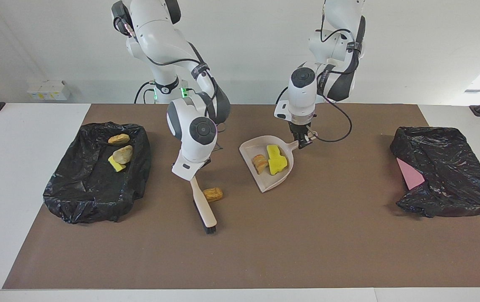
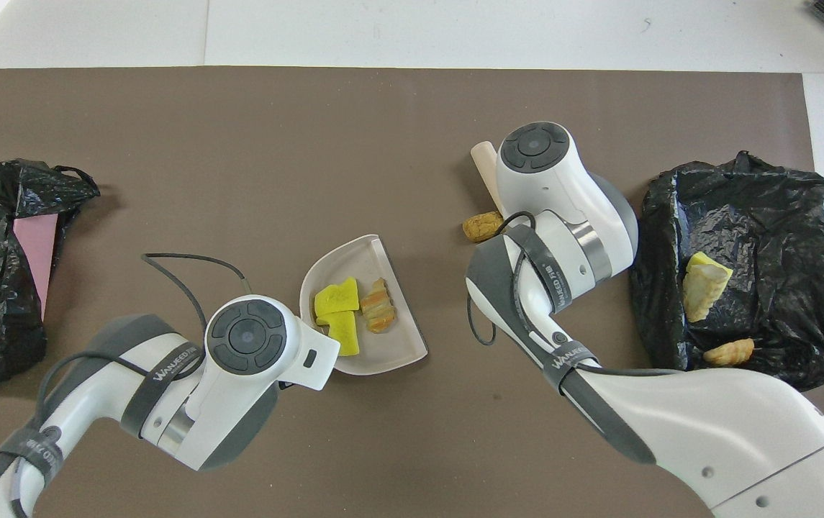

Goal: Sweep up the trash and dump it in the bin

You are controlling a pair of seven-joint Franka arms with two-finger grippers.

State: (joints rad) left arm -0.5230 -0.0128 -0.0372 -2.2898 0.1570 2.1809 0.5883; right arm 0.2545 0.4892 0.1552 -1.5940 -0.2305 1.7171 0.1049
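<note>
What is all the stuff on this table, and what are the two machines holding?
Table mat: one, brown, covering the middle of the white table.
Open bin bag: one, black, at the right arm's end of the table.
Trash in that bag: three pieces, one orange-brown, one pale beige, one yellow.
Loose lump: one, orange-brown, on the mat beside the brush.
Dustpan: one, off-white, mid-table.
Trash in the dustpan: two yellow sponge chunks and one orange-brown lump.
Second bag: one, black, at the left arm's end of the table, with a pink sheet showing.
Brush: one, cream handle, black bristles, tilted, bristles down on the mat.
Right gripper: shut on the brush.
Left gripper: shut on the dustpan's handle.
</note>
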